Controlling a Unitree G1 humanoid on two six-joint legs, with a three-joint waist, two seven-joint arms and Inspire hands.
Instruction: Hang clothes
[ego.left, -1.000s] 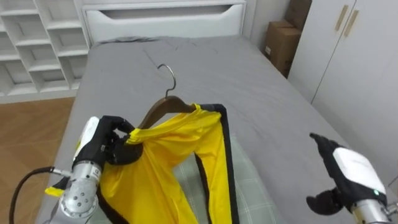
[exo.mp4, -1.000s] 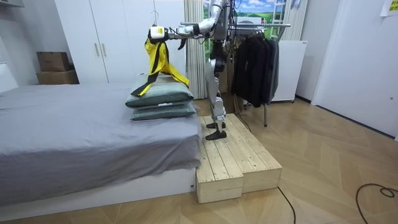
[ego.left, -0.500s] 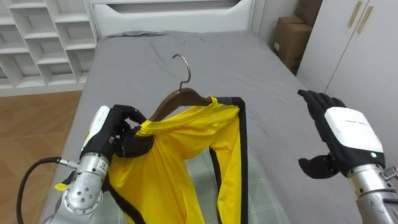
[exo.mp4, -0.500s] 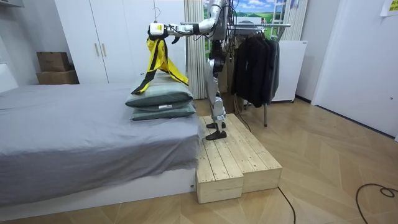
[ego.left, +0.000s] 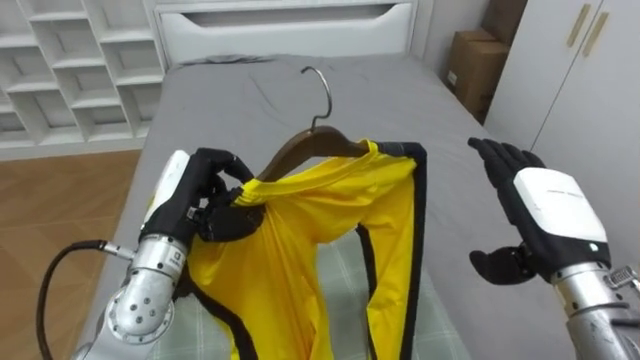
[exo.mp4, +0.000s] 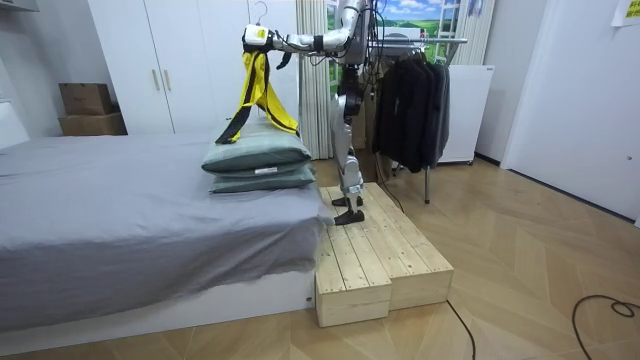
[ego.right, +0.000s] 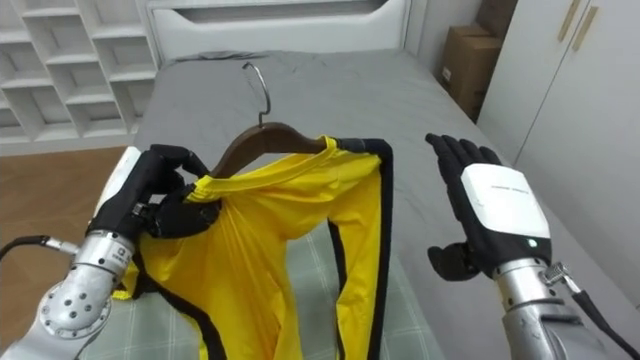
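Task's thing: the yellow garment (ego.left: 320, 250) hangs over a wooden hanger (ego.left: 300, 152) in the middle of the eye view. The hanger's wire hook (ego.left: 318, 85) points up toward the top of the frame.
Left hand (ego.left: 205, 195): centre left of the frame, fingers curled tight round the hanger's end, with yellow cloth bunched in the grip.
Right hand (ego.left: 535, 215): right of the frame, fingers straight and spread, thumb out, empty, well apart from the garment.
Where it stands: in the room view the robot is up on a wooden platform (exo.mp4: 375, 250), between the bed (exo.mp4: 120, 215) and a rack of dark clothes (exo.mp4: 410, 95). The garment is held out over the stacked pillows (exo.mp4: 260, 155).
Lower end: it reaches down to the top pillow. I can't tell whether it touches.
Step, as I read it: lifting the loaded hanger a little over the pillows as the empty hand comes in toward it.
Doing it well: hold the hanger level so the cloth doesn't slide off the free end. Raise it clear of the pillows before turning. Steady the far shoulder with the empty hand.
Risk: the hold is at one end only, so the hanger may tip and the hook may swing away from the rail.
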